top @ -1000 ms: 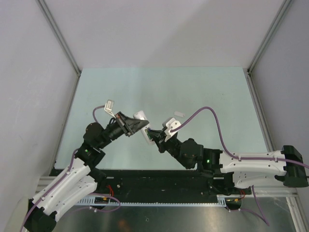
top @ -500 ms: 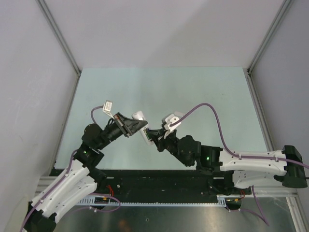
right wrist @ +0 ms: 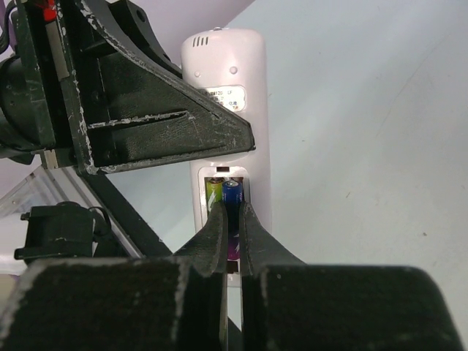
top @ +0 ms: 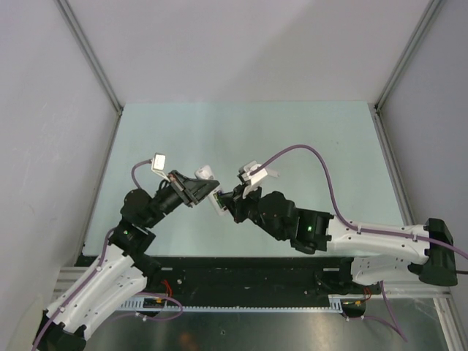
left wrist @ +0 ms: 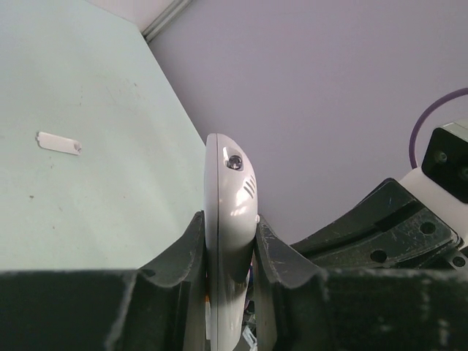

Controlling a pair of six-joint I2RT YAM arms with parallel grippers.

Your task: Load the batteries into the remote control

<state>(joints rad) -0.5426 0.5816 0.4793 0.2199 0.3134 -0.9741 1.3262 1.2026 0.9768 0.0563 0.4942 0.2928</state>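
My left gripper (left wrist: 229,234) is shut on the white remote control (left wrist: 230,197), clamping it by its front and back faces above the table. In the right wrist view the remote control (right wrist: 234,73) shows its back, with the open compartment (right wrist: 219,172). A green battery (right wrist: 213,191) lies inside on the left. The purple battery (right wrist: 232,201), blue at its far end, sits beside it in the compartment, and my right gripper's closed fingertips are against it. In the top view both grippers, left (top: 197,191) and right (top: 228,203), meet over the table's near middle.
A small white battery cover (left wrist: 58,143) lies flat on the pale green table (top: 307,139) beyond the remote. Grey walls close in the table on three sides. A purple cable (top: 307,155) arcs over the right arm.
The right arm has shifted only slightly, keeping its fingers at the remote's compartment. The left gripper with the remote has shifted slightly left and back.
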